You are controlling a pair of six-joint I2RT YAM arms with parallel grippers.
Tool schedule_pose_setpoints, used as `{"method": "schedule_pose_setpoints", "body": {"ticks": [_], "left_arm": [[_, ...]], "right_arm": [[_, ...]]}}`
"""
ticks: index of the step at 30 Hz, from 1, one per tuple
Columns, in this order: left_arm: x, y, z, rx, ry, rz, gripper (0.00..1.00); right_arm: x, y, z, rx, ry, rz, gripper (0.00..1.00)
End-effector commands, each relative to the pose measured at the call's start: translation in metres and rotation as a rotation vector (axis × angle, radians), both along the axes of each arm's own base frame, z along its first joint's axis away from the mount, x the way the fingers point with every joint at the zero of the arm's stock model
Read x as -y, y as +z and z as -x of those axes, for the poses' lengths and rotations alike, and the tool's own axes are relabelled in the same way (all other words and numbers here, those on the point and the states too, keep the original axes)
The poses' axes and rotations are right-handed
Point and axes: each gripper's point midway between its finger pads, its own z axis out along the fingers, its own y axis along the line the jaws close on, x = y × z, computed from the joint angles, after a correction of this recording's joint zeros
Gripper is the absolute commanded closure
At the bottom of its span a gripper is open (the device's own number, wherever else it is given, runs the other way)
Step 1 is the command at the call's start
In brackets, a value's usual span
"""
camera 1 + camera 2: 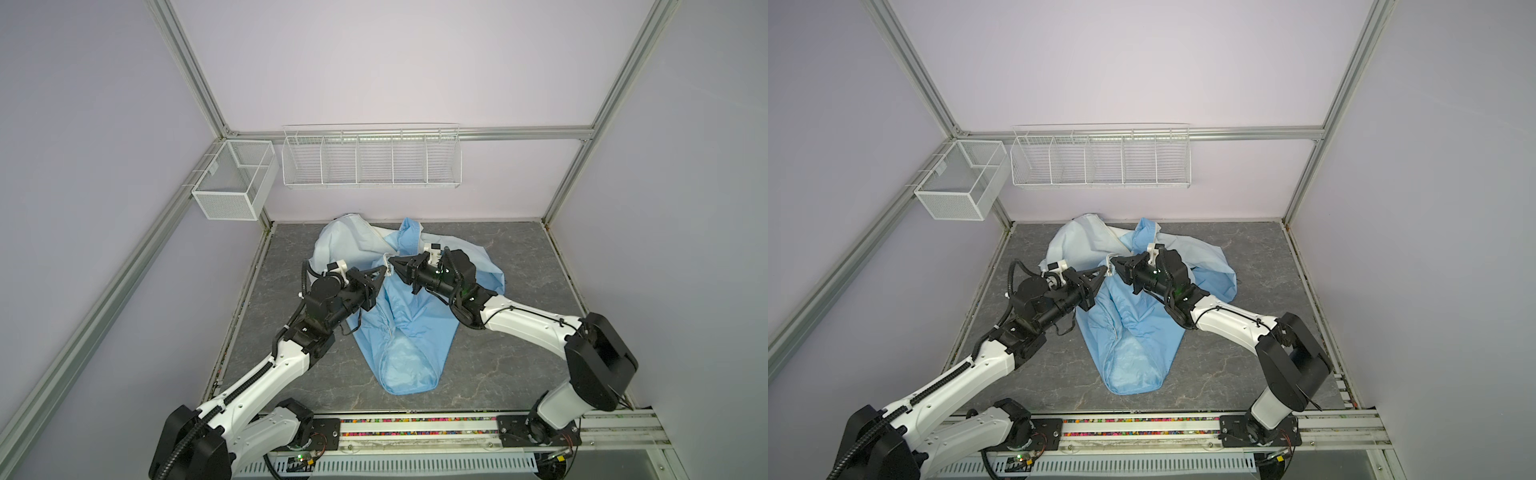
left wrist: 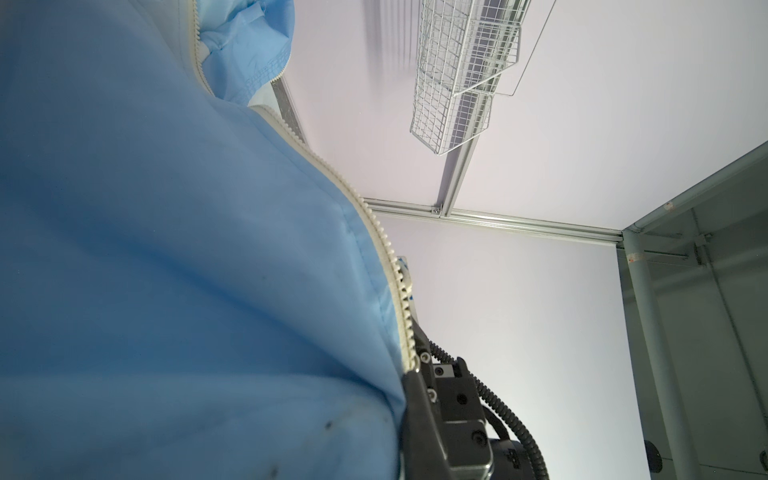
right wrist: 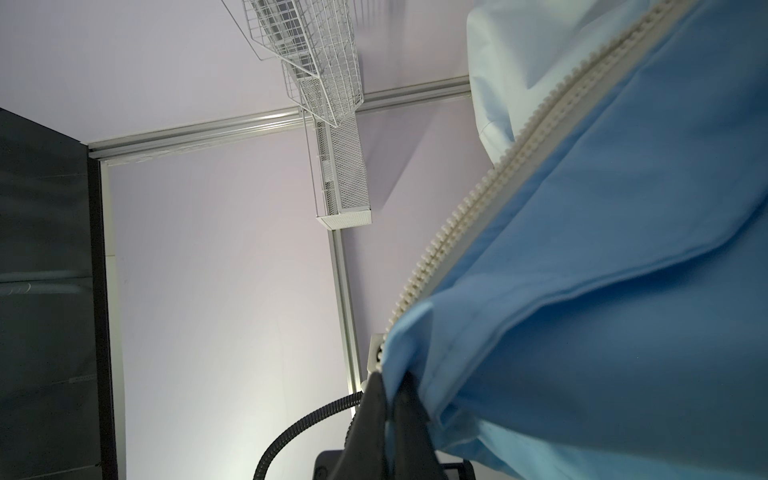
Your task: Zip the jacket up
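I have both grippers pinched shut and nose to nose over the middle of the jacket (image 1: pixel 399 332). It lies on the grey table (image 1: pixel 519 353) with its hem back toward the arm bases and its collar end out beyond the fingertips, by the back wall (image 1: pixel 395 83). The left gripper (image 1: pixel 381 275) is clamped on one zip edge of the jacket. The right gripper (image 1: pixel 395 266) is clamped on the facing edge just beside it, the tips almost touching. What matters to me is the line of the zip (image 3: pixel 457 227). It looks closed on the hem side, behind the wrists, and past the fingertips the two toothed edges splay apart toward the wall. So I judge the pull has to go straight ahead along that line, away from the bases. Neither arm is nearer, since both sit right at the join. I cannot tell which one, if either, has the slider itself rather than cloth.
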Motion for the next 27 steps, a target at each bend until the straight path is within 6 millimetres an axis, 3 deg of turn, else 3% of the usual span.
{"method": "schedule_pose_setpoints", "body": {"ticks": [1,8,19,27], "left_arm": [[0.023,-0.037,0.041,-0.124,-0.206,-0.076,1.00],[0.017,-0.050,0.050,-0.154,-0.211,-0.099,1.00],[0.028,-0.039,0.050,-0.120,-0.265,-0.081,1.00],[0.025,-0.025,0.041,-0.072,-0.220,-0.055,1.00]], "right_arm": [[0.038,0.054,-0.040,0.088,-0.195,-0.126,0.93],[0.067,0.055,-0.050,0.089,-0.257,-0.100,0.93],[0.068,0.050,-0.059,0.084,-0.272,-0.089,0.93],[0.065,0.032,-0.055,0.073,-0.236,-0.007,0.93]]}}
